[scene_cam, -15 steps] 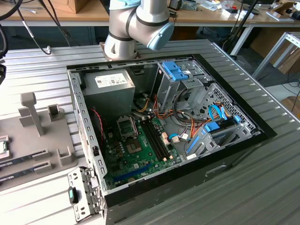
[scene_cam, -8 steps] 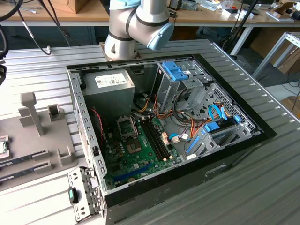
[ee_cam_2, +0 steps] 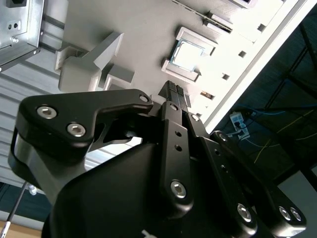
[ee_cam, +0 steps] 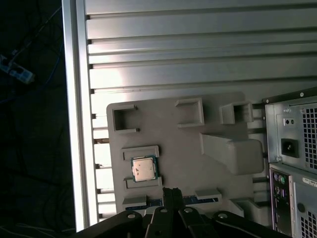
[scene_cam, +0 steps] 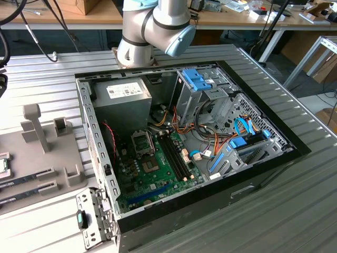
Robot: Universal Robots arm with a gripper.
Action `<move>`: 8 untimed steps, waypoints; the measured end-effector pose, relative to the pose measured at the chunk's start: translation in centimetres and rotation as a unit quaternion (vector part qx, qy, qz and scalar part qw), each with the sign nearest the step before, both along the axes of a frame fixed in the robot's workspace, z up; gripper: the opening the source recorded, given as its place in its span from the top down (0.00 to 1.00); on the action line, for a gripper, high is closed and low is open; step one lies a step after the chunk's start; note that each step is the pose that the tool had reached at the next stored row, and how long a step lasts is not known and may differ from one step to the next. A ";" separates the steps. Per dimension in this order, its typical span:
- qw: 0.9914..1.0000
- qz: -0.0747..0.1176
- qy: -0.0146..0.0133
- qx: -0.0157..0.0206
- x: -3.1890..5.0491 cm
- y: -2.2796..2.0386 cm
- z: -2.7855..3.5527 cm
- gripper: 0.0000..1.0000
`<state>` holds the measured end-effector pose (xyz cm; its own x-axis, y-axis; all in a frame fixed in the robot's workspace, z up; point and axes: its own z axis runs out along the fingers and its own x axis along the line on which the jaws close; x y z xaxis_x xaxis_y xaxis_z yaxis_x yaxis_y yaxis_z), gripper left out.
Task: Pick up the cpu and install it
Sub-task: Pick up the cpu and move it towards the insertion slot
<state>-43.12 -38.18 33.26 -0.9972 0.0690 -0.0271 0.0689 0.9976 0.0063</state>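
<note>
Silvery metal rimmed in green, the cpu (ee_cam: 143, 168) lies flat in a pocket of the tray (ee_cam: 188, 129), at nine o'clock of the computer case (scene_cam: 253, 174) in the exterior view, my gripper (ee_cam: 171, 192) hanging near it with fingers pinched together on nothing; light, stiff and fragile, I judge, best held by opposite edges.

Open PC case (scene_cam: 87, 122) w/ mobo (scene_cam: 153, 181)
</note>
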 end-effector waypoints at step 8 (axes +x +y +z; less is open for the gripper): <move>1.000 0.000 0.000 0.000 0.00 0.00 -0.15 0.89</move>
<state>-43.11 -38.18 33.11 -0.9973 0.0689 -0.0271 0.0688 0.9976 0.0063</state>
